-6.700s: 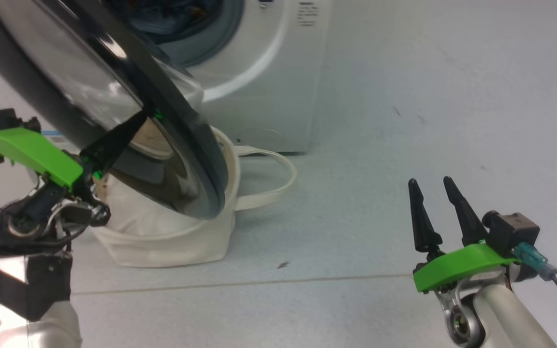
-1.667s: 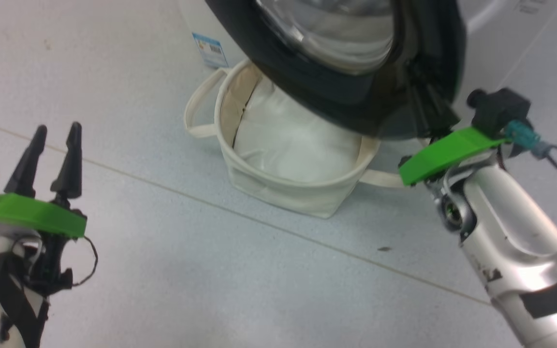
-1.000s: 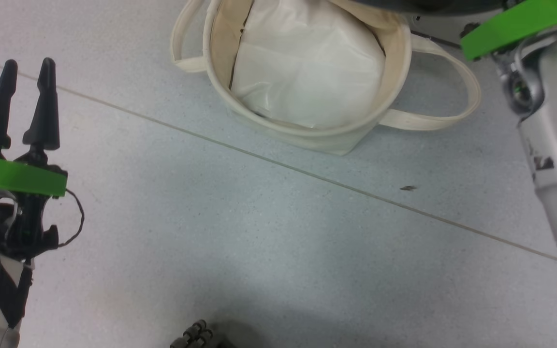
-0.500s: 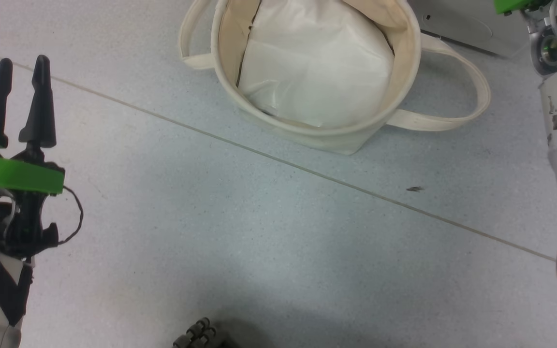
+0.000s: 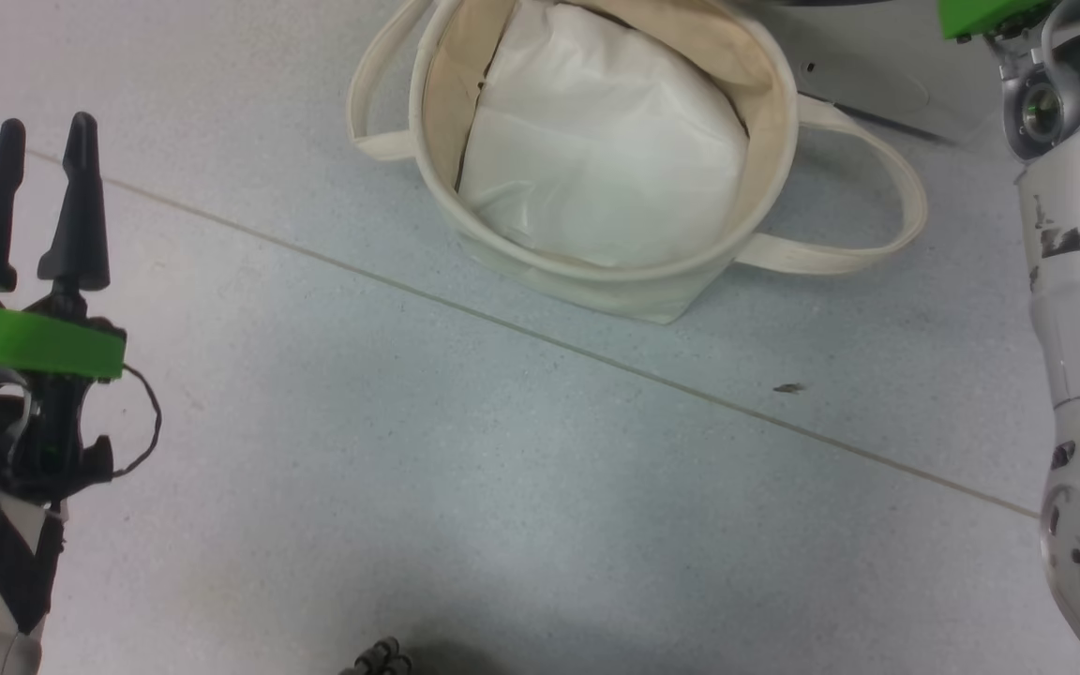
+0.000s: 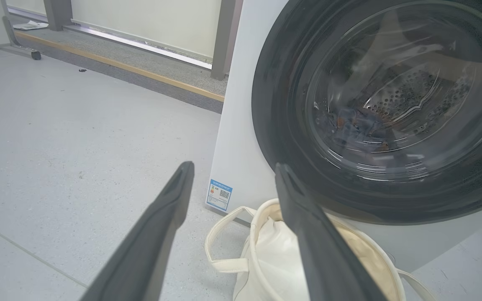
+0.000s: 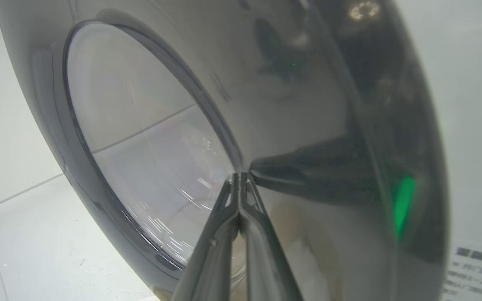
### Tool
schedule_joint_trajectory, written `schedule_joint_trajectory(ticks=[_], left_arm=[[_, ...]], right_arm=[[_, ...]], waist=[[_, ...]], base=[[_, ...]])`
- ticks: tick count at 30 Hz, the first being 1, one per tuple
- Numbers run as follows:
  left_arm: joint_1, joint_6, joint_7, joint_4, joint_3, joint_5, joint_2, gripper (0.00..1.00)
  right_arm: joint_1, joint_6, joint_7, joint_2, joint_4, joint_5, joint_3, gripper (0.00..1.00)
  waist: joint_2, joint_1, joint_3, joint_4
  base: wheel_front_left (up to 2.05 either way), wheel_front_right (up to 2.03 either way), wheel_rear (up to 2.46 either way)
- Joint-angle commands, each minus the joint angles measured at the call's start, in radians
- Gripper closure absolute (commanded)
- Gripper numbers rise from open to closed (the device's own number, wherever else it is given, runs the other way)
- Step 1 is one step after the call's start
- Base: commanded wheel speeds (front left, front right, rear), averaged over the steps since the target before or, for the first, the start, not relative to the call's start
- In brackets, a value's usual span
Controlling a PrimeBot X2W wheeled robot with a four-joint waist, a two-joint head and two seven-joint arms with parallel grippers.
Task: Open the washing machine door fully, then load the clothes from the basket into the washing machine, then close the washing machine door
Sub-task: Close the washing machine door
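Washing machine door [image 6: 375, 108]: above basket [image 5: 596, 272]; right gripper [image 7: 239, 175] clenched, tips touching door; left gripper [image 5: 46, 127] released, left of basket.

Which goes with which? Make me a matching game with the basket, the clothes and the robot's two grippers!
Things:
1. basket
2. clothes
3. left gripper
4. right gripper

Places and states:
A. fingers spread apart, holding nothing
B. behind the glass of the washing machine door
C. fingers shut together, tips at the door
D. standing on the floor, white lining inside

Pairs: 1-D, 2-B, 3-A, 4-C
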Motion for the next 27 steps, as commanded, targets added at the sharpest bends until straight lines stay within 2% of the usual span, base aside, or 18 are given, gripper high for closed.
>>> schedule_joint_trajectory(ticks=[1,6,7,8,9,17,27], left_arm=[[0.0,-0.006,-0.012,-0.018,0.037,0.003,0.058,0.0],[0.001,-0.006,-0.012,-0.007,0.029,0.003,0.066,0.0],[0.001,-0.006,-0.012,-0.005,0.027,0.003,0.068,0.0],[0.002,-0.006,-0.012,-0.003,0.025,0.002,0.07,0.0],[0.002,-0.006,-0.012,0.0,0.024,0.002,0.072,0.0],[0.007,-0.006,-0.012,0.011,0.009,0.004,0.091,0.0],[0.038,-0.006,-0.012,0.028,-0.003,0.004,0.106,0.0]], right_arm=[[-0.015,-0.017,-0.005,0.009,-0.041,-0.002,-0.02,1.0],[0.013,-0.017,-0.005,0.024,-0.028,0.006,-0.038,1.0],[0.017,-0.017,-0.005,0.027,-0.026,0.011,-0.039,0.82],[0.023,-0.017,-0.005,0.03,-0.025,0.016,-0.035,0.38],[0.031,-0.017,-0.005,0.034,-0.023,0.023,-0.027,0.02],[0.131,-0.017,-0.005,0.042,-0.044,0.117,0.096,0.0],[0.348,-0.017,-0.005,0.023,-0.203,0.198,0.237,0.0]], waist=[[0.0,0.0,-0.013,-0.006],[0.0,0.0,-0.043,-0.019],[0.0,0.0,-0.048,-0.022],[0.0,0.0,-0.054,-0.025],[0.0,0.0,-0.06,-0.028],[0.0,0.0,-0.122,-0.071],[0.0,0.0,-0.226,-0.145]], base=[[0.0,0.0,0.0],[0.0,0.0,0.0],[0.0,0.0,0.0],[0.0,0.0,0.0],[0.0,0.0,0.0],[0.0,0.0,0.0],[0.0,0.0,0.0]])
